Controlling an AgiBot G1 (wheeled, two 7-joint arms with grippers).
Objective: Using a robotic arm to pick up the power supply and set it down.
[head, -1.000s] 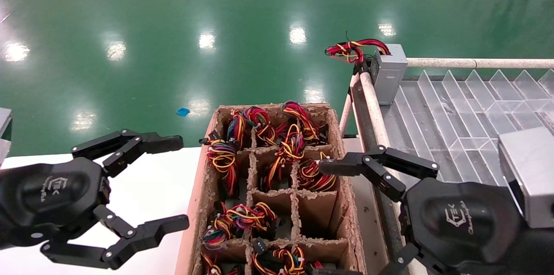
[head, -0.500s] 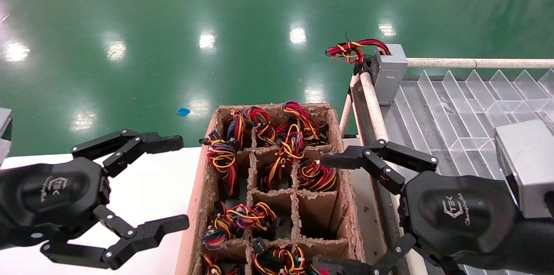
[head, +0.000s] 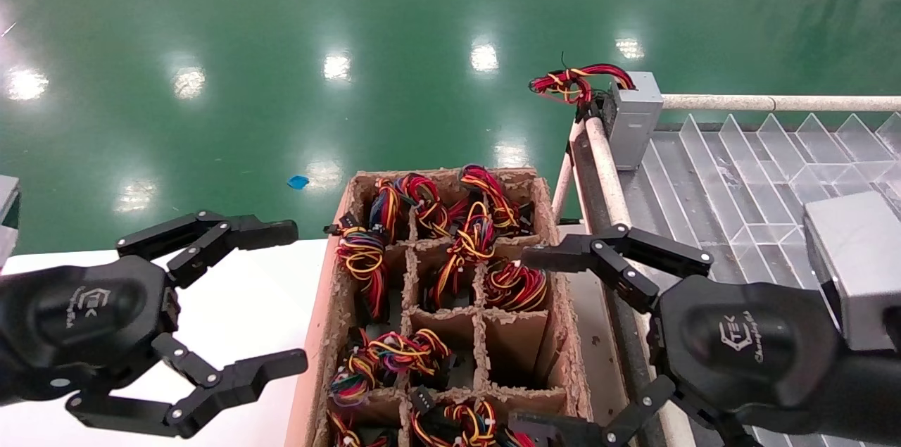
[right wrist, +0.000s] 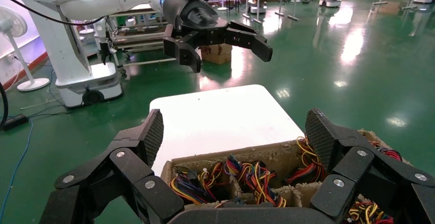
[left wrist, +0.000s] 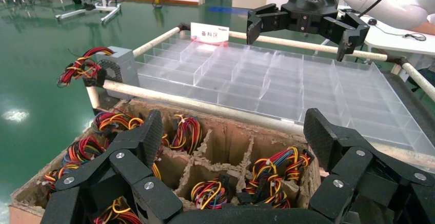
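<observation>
Since 1.0 s ago right pincer (head: 531,341) shifted slightly | we note both pincers open, empty, left pincer (head: 299,296) at 9 o'clock | risk: snagging power supply (head: 514,285) wires.

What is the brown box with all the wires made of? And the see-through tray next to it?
The box looks like rough brown cardboard or pulp: matte, with crumbly, ragged edges on its dividers. The tray looks like clear, glossy plastic, since the grey surface shows through its thin walls. The wires seem coated in shiny coloured plastic.
</observation>
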